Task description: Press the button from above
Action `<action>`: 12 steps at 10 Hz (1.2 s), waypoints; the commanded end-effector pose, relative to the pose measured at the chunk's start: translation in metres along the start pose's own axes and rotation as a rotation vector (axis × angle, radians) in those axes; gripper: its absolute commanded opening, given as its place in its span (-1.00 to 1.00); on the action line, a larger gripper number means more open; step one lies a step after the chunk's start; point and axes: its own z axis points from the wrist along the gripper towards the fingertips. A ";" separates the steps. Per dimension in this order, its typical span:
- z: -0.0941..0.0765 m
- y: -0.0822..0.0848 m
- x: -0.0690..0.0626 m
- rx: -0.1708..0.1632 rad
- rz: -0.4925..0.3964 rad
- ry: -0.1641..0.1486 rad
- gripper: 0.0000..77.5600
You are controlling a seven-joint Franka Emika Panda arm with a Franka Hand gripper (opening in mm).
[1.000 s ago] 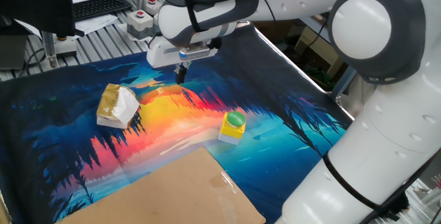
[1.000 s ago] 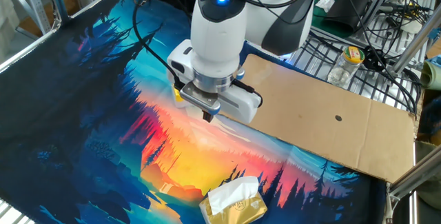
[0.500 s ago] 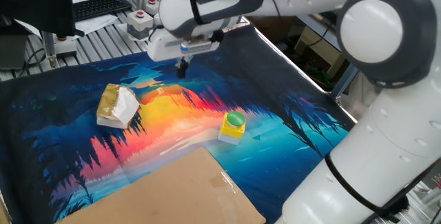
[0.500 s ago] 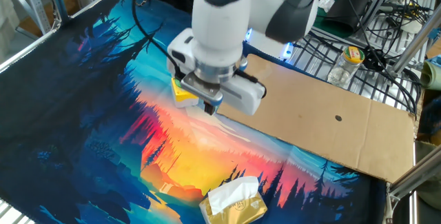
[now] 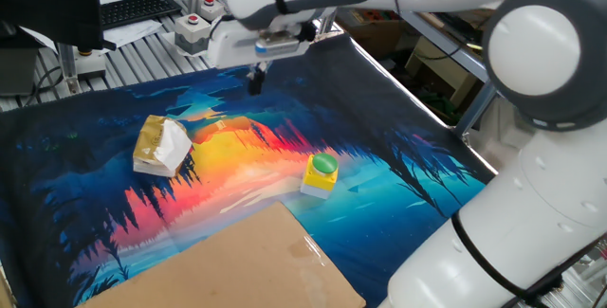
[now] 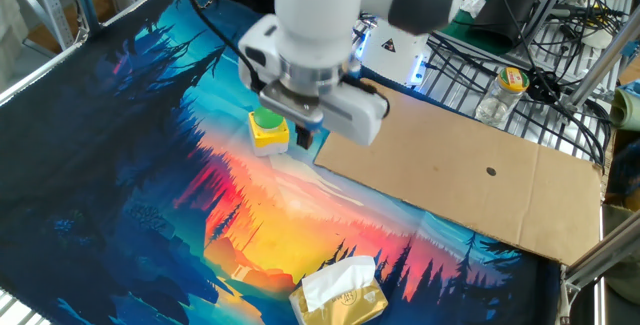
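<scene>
Colourful printed mat covers the table, mostly bare around the button. Brown cardboard sheet overlaps its near edge, just beside the button. Gripper hangs high, well apart from it; jaws shut. Tissue pack lies apart. Button: yellow cube, green dome cap, upright mid-mat.

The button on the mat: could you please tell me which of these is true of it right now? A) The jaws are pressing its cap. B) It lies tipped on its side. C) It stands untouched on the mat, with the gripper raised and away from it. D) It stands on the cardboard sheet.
C: the button stands upright on the mat, just off the cardboard sheet, while the gripper hangs raised and apart from it.
</scene>
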 end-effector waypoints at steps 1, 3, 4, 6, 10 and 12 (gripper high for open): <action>-0.015 -0.031 0.006 -0.020 -0.040 -0.008 -1.00; -0.007 -0.045 0.004 -0.046 -0.061 -0.007 -1.00; -0.002 -0.043 0.003 -0.044 -0.058 -0.007 -1.00; 0.015 -0.037 -0.006 -0.059 -0.053 -0.008 -1.00; 0.005 -0.015 -0.045 -0.059 -0.035 0.022 -1.00; -0.005 -0.007 -0.062 -0.058 -0.022 0.047 -1.00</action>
